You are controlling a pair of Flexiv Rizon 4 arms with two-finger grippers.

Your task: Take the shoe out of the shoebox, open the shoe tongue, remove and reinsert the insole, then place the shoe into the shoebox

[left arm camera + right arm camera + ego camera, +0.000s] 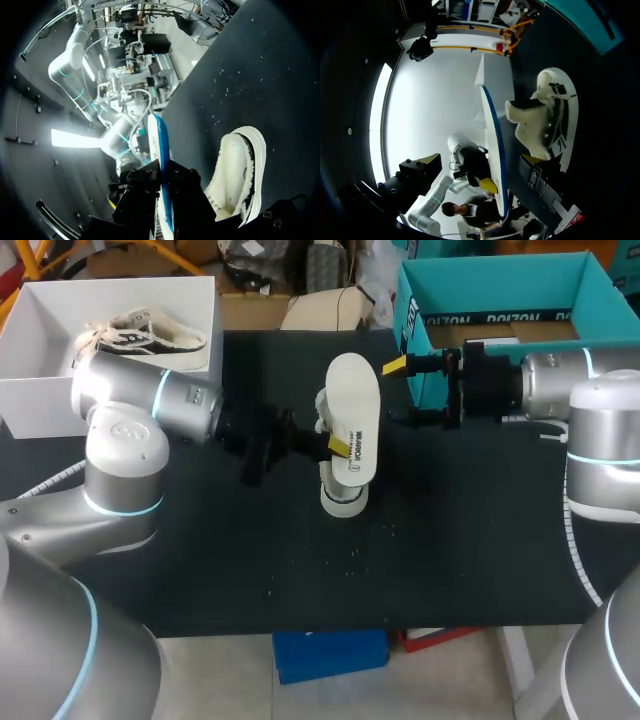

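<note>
**Operator:** Where does everything lie?

**Spotter:** Take the worktop (200, 570) first. Your shoe (343, 498) lies out on it, sole down as far as I can judge, with its long axis running from the far edge back toward you. The white shoebox (30, 390) stands well apart from the shoe, on your left, with a second shoe (150, 332) inside.

**Operator:** And the insole?

**Spotter:** The insole (352, 400) is out of the shoe and hangs just above it. It is flat and face up, with its long axis nearly parallel to the shoe's. Your left hand (335, 445) clamps it from the shoe's left side. One yellow tip is on top, and I judge the other is beneath.

**Operator:** The right hand?

**Spotter:** Your right hand (405, 392) is spread wide and holds nothing. It sits off the shoe's right side, and its tips stop just beside the insole's edge.

**Operator:** What does the next move turn on?

**Spotter:** I judge reinsertion comes next. The lined opening faces up, so the insole has to enter from above and slide along the shoe's long axis. I cannot tell which end of the shoe is the toe. Your left hand carries the insole. Your right is free, so it is better placed to steady the shoe, which might otherwise skid.
</note>
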